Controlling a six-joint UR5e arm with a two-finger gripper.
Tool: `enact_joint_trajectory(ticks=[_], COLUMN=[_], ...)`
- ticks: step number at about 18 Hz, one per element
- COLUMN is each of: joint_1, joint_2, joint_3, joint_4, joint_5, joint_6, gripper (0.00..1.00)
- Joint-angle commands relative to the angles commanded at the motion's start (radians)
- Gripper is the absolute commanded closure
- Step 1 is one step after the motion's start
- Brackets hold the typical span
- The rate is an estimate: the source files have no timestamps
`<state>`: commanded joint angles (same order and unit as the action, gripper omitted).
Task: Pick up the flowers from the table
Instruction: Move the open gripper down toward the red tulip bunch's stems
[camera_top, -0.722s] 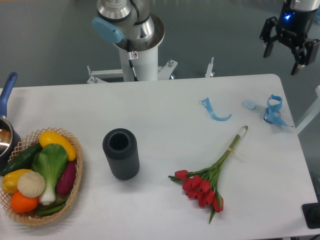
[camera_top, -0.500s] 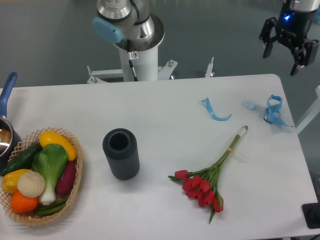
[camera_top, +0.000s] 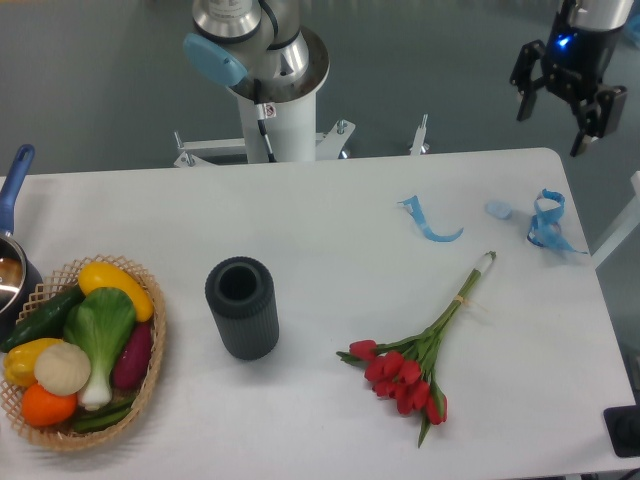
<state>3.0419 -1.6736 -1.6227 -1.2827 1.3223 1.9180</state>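
Table (camera_top: 300, 230): smooth, plain white, slightly matt. Flowers (camera_top: 415, 360): red heads kinda waxy, plastic-looking, green stems same deal, pale tie around them. Dark grey cylinder (camera_top: 242, 307): ribbed sides, matt, rubbery look. Basket (camera_top: 150, 370): woven wicker, rough. Veg inside (camera_top: 85, 345): shiny plastic look. Blue ribbon pieces (camera_top: 548, 222): thin, glossy, curly. Gripper (camera_top: 557, 113): black, matt, hard plastic or metal, can't tell. Robot base (camera_top: 270, 60): brushed metal with light blue plastic cap.
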Motion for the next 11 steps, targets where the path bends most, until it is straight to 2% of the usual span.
enact_joint_trajectory(ticks=[1, 4, 9, 11], joint_1=[-0.021, -0.068, -0.124, -0.165], joint_2=[-0.012, -0.064, -0.162, -0.205], joint_3=[-0.031, -0.068, -0.040, -0.026], joint_4=[0.053, 0.094, 0.101, 0.144], joint_5=[0.000, 0.006, 0.003, 0.005], joint_6=[-0.054, -0.086, -0.261, -0.306], gripper=[0.00, 0.00, 0.00, 0.00])
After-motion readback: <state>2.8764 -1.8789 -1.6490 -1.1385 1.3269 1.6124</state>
